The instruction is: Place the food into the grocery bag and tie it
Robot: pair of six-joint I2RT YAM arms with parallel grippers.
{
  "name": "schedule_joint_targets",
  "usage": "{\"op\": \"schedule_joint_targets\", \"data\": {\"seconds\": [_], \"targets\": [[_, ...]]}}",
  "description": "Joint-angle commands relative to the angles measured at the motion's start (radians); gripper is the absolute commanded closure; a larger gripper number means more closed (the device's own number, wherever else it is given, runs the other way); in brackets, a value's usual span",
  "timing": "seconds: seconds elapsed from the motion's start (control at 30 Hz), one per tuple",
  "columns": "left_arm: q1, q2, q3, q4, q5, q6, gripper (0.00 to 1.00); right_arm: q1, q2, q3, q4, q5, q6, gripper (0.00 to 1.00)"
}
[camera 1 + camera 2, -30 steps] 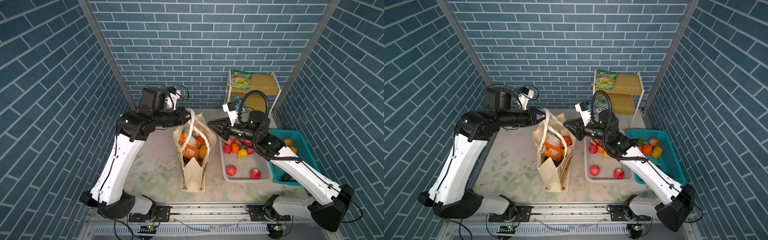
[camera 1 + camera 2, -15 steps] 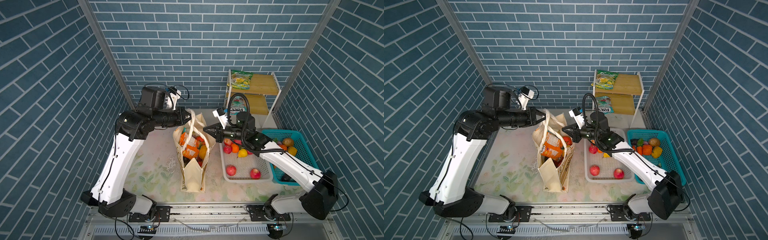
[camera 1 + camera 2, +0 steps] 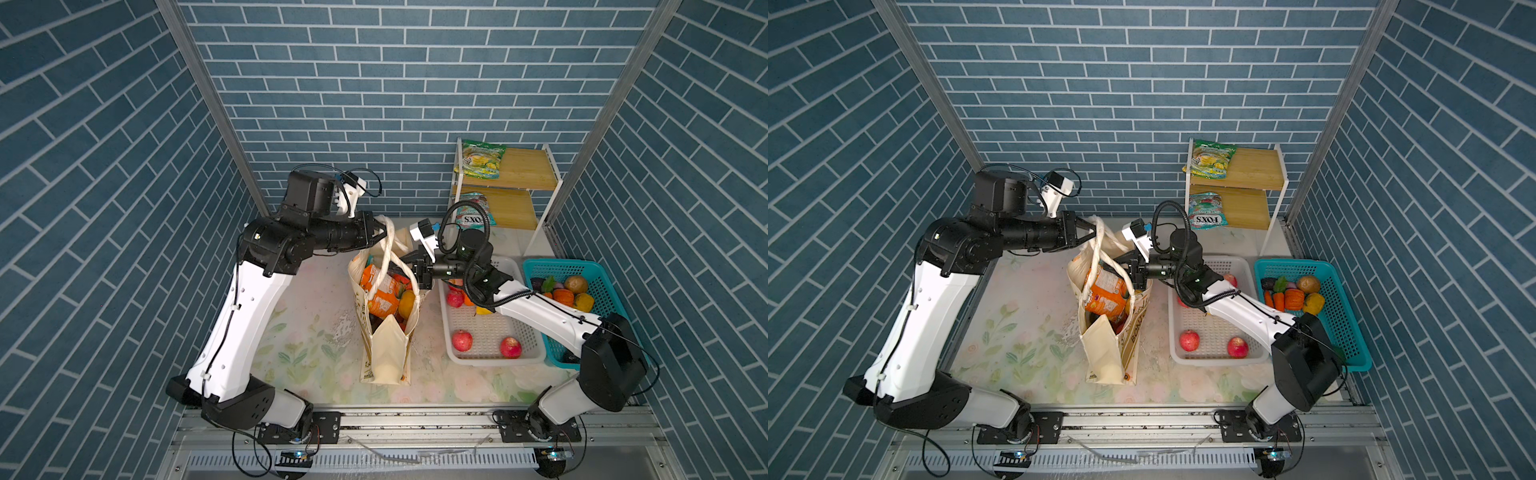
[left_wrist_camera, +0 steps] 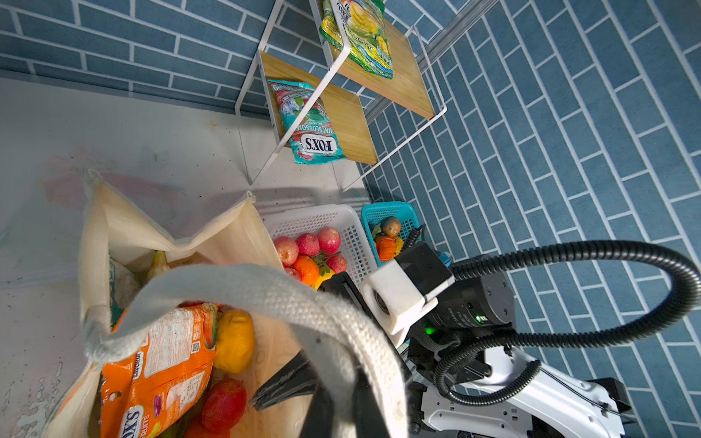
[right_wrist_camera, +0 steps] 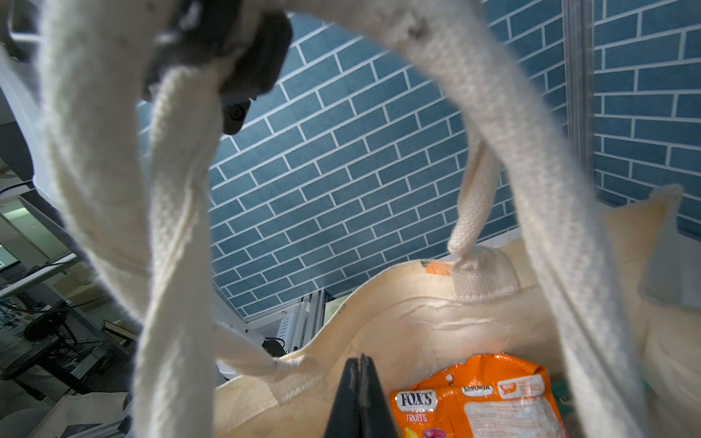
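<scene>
There's the table [image 3: 307,349] under its flowered cloth, and standing upright in the middle of it is the grocery bag [image 3: 386,357], mouth gaping. To its right, the white basket [image 3: 494,360] has apples [image 3: 462,340] left in it. Inside the bag I can make out an orange packet [image 4: 159,360] and a yellow fruit [image 4: 233,339].

Now the left gripper [image 3: 379,233]: it's clamped on the handles [image 3: 392,253], holding them up over the bag's back end. That makes the straps run from the mouth up and away toward the left arm. The right gripper [image 3: 419,272] is pinched shut on nothing, just beside the bag's right rim, nose pointing across into the strap loop. It sits below the held point, so for tying I reckon it must open and take a strap from underneath.
</scene>
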Motion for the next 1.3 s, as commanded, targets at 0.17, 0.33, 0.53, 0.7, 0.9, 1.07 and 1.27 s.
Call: {"op": "schedule_joint_targets", "data": {"seconds": [0.17, 0.33, 0.53, 0.7, 0.9, 1.07, 1.27], "targets": [[0.026, -0.003, -0.021, 0.089, 0.039, 0.002, 1.00, 0.017, 0.050, -0.011, 0.510, -0.040, 0.340, 0.96], [0.033, -0.013, -0.067, 0.131, 0.049, -0.011, 1.00, 0.049, 0.047, -0.005, 0.531, -0.031, 0.344, 0.83], [0.044, -0.010, -0.084, 0.143, 0.058, -0.015, 1.00, 0.067, 0.032, -0.025, 0.544, -0.028, 0.334, 0.71], [0.050, -0.017, -0.097, 0.146, 0.062, -0.015, 1.00, 0.072, 0.023, -0.047, 0.573, -0.022, 0.338, 0.66], [0.060, -0.030, -0.121, 0.155, 0.069, -0.018, 1.00, 0.072, 0.003, -0.057, 0.615, -0.023, 0.365, 0.60], [0.069, -0.041, -0.145, 0.174, 0.077, -0.023, 1.00, 0.073, -0.016, -0.064, 0.626, -0.025, 0.366, 0.54], [0.072, -0.041, -0.163, 0.188, 0.073, -0.035, 1.00, 0.080, -0.022, -0.059, 0.648, -0.016, 0.366, 0.45]]}}
